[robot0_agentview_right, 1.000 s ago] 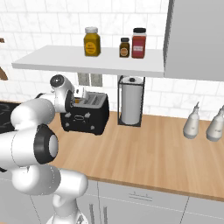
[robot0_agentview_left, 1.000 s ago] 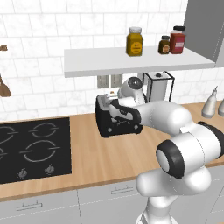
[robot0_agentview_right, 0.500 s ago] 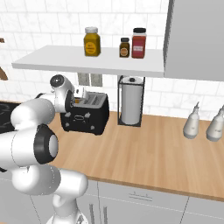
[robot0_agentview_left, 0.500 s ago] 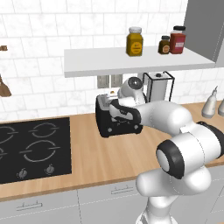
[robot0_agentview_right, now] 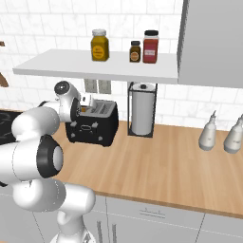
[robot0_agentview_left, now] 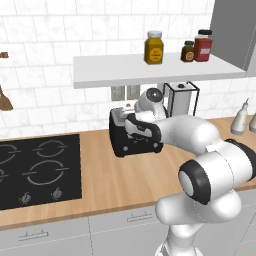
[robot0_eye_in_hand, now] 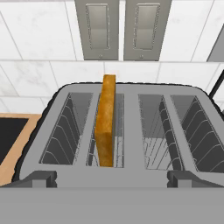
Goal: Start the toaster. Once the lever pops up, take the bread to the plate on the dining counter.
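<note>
Nothing has moved in the past second: the robot's arm stays poised over the toaster [robot0_agentview_left: 136, 137] on the wooden desk [robot0_agentview_right: 161, 161], its pincer [robot0_eye_in_hand: 112, 183] spread wide and holding nothing. The bread [robot0_eye_in_hand: 106, 120] stands upright in the second slot from the left, apparently popped up, so gripping it and carrying it to the plate remain.

**Lighting and picture quality**

Illumination is bright, even and diffuse; no glare. The shelf [robot0_agentview_left: 150, 75] casts no visible shadow onto the tiled wall [robot0_agentview_left: 50, 45] below. All views are sharp throughout, rendered, without blur or edge distortion. The toaster [robot0_eye_in_hand: 122, 131] slots appear shaded inside.
</note>
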